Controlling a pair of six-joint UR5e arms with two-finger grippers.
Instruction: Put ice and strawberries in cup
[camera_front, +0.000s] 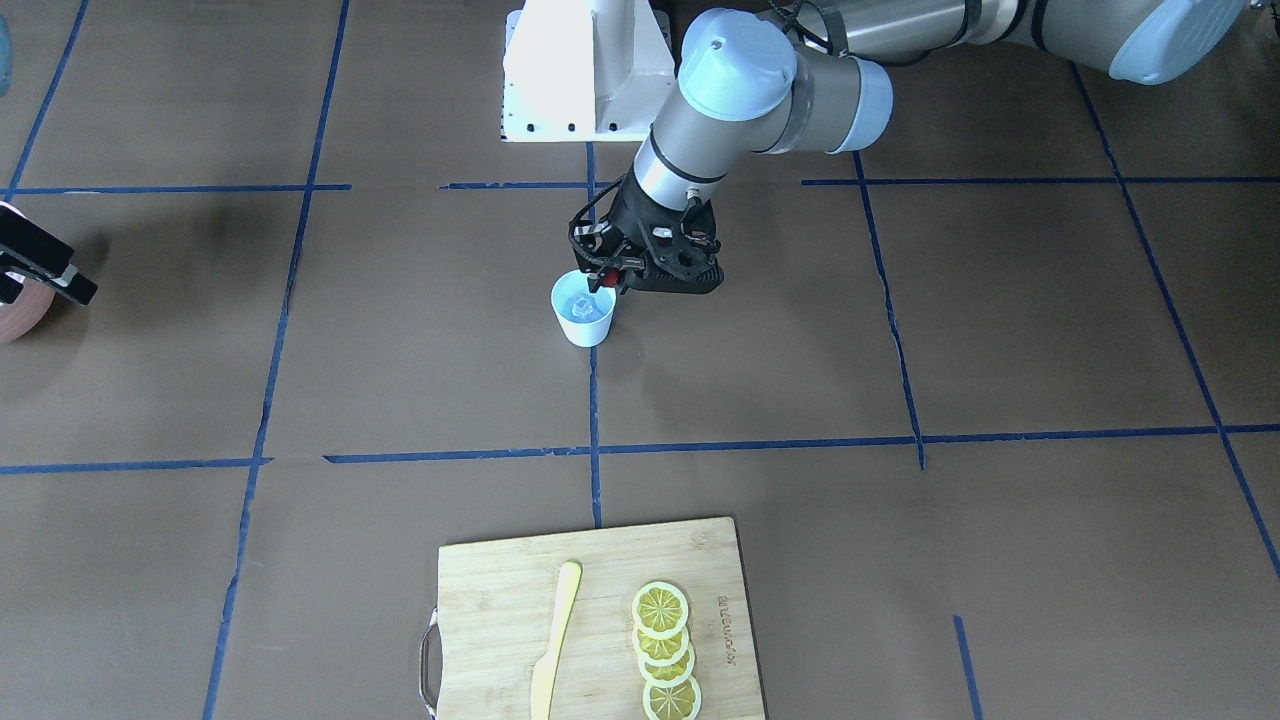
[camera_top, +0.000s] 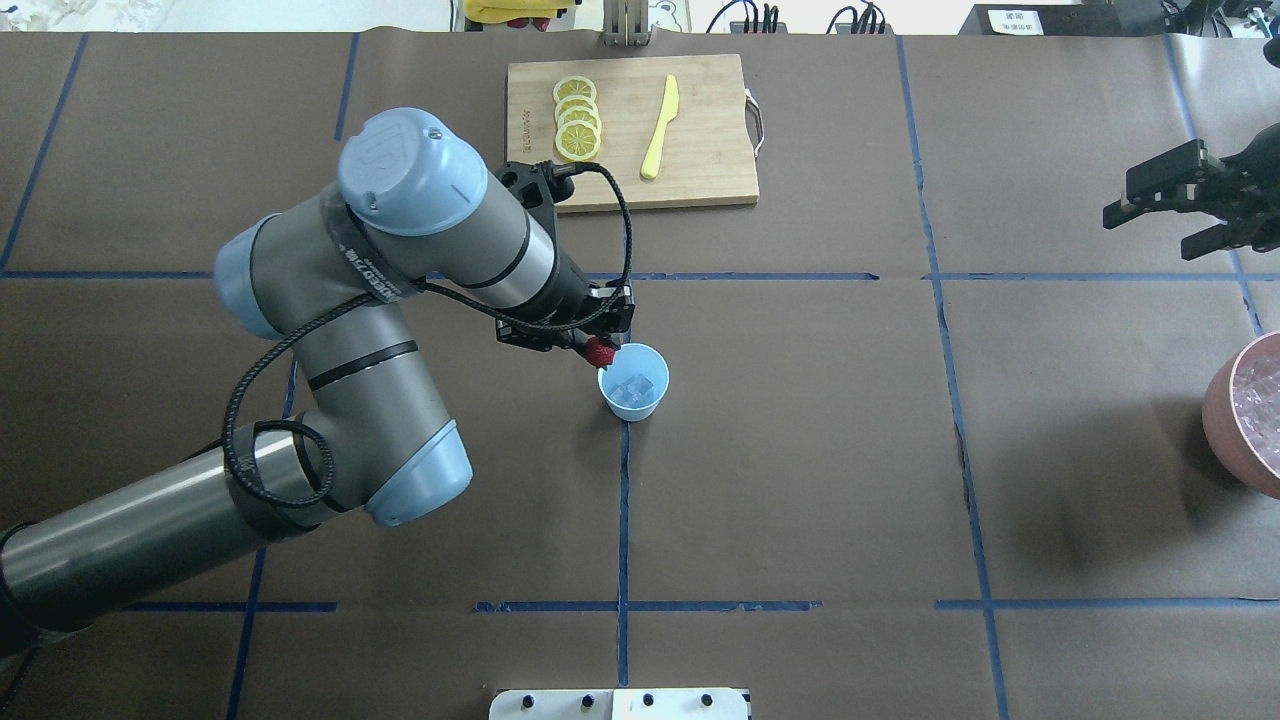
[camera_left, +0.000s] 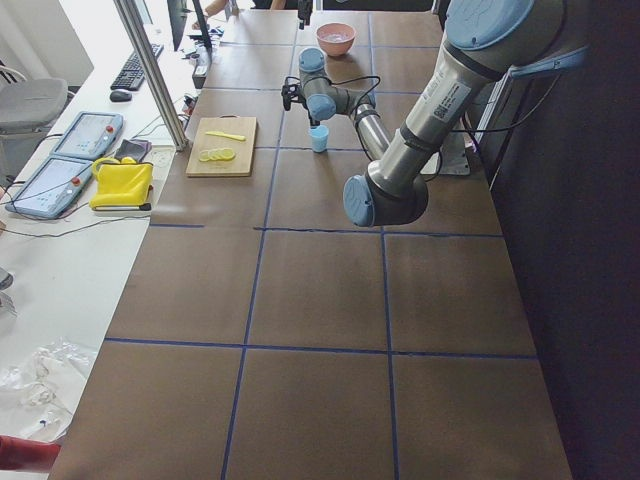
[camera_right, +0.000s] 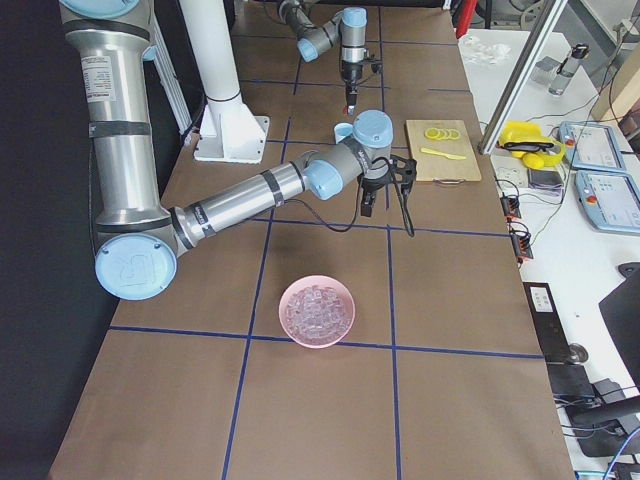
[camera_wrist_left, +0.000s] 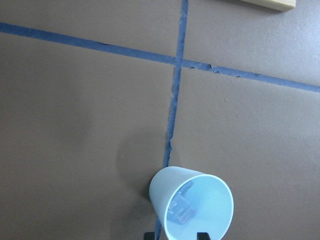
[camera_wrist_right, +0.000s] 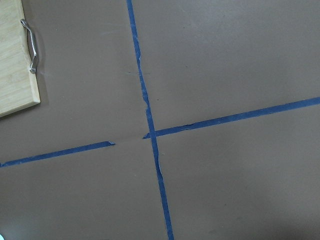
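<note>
The white cup (camera_top: 650, 402) with a pale blue inside stands upright near the table's middle, with clear ice cubes (camera_top: 634, 386) in it. It also shows in the front view (camera_front: 583, 330) and in the left wrist view (camera_wrist_left: 165, 192), ice (camera_wrist_left: 181, 211) at its bottom. My left gripper (camera_top: 602, 348) is shut on a small red strawberry (camera_top: 600, 351) just over the cup's rim on the robot's left side; the berry shows red in the front view (camera_front: 607, 279). My right gripper (camera_top: 1160, 228) hangs open and empty far to the right, above the table.
A pink bowl (camera_top: 1218, 405) full of ice (camera_right: 318, 310) sits at the right edge. A wooden cutting board (camera_top: 700, 150) at the far side holds lemon slices (camera_top: 577, 118) and a yellow knife (camera_top: 661, 126). Blue tape lines cross the brown table.
</note>
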